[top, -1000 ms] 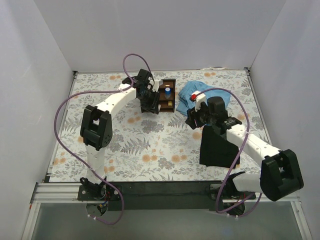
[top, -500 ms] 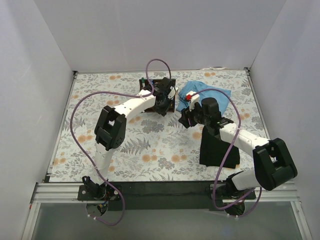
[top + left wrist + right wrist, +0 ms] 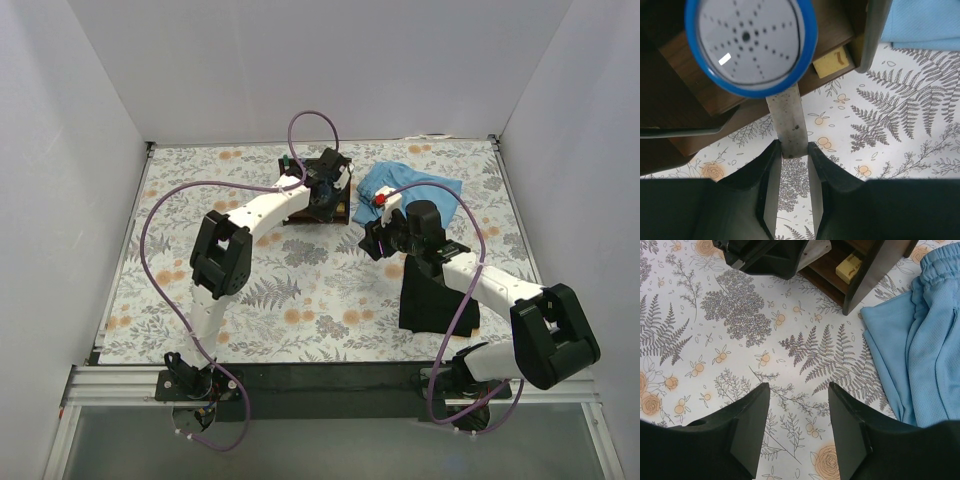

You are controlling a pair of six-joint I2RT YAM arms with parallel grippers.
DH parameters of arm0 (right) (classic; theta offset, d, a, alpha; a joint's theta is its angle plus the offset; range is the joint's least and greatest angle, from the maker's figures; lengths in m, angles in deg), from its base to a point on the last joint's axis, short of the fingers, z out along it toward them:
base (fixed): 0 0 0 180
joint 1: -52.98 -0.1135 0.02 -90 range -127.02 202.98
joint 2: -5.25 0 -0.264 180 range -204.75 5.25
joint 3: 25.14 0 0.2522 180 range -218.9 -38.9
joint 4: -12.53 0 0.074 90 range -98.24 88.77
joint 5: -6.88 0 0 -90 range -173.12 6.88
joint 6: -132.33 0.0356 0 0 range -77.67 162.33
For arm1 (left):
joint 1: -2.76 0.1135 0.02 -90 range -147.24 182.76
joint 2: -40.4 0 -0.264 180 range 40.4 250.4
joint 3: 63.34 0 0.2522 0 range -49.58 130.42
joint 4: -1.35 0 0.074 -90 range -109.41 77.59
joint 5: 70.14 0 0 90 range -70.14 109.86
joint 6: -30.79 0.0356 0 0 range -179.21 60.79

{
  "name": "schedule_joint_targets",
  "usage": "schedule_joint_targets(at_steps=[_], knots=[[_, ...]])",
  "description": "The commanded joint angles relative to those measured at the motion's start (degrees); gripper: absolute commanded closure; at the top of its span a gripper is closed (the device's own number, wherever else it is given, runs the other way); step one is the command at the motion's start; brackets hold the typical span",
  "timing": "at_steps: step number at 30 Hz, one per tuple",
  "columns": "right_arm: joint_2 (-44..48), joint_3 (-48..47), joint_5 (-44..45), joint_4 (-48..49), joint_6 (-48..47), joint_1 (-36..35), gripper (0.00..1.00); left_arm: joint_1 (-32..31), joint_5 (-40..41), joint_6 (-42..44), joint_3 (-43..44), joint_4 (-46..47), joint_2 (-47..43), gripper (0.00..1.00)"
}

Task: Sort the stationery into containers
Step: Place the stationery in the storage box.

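Left gripper [image 3: 792,151]: pinched on a whitish eraser [image 3: 790,115], at the far organizer [image 3: 705,95].
Right gripper [image 3: 800,426]: spread, empty, above the table [image 3: 740,315].
Done: cylinder [image 3: 750,42] and block [image 3: 832,61] are stored in the organizer.
Left: the eraser is judged not yet slotted.

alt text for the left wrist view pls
The left gripper pinches a whitish eraser that points at a brown organizer. A blue-rimmed white cylinder, seen end-on, sits in the organizer with a tan block on a shelf beside it. A light blue cloth lies top right on the floral table.
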Motion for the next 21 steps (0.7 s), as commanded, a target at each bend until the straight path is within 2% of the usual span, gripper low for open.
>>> schedule_joint_targets(at_steps=[1, 16, 20, 21], knots=[[0.31, -0.90, 0.24, 2.42, 0.04, 0.11, 0.41, 1.02, 0.71, -0.69, 3.51, 1.14, 0.77, 1.00], [-0.57, -1.70, 1.20, 2.07, -0.14, 0.11, 0.41, 4.80, -2.89, -2.80, 2.46, 0.70, 1.13, 1.00], [-1.10, -1.87, 1.03, 2.16, -0.23, 0.11, 0.41, 4.89, -3.07, -2.63, 4.47, 1.14, 2.45, 1.00], [-1.19, -2.05, 1.03, 2.07, -0.23, 0.19, 0.41, 4.97, -3.07, -2.80, 5.00, 1.23, 2.97, 0.97]])
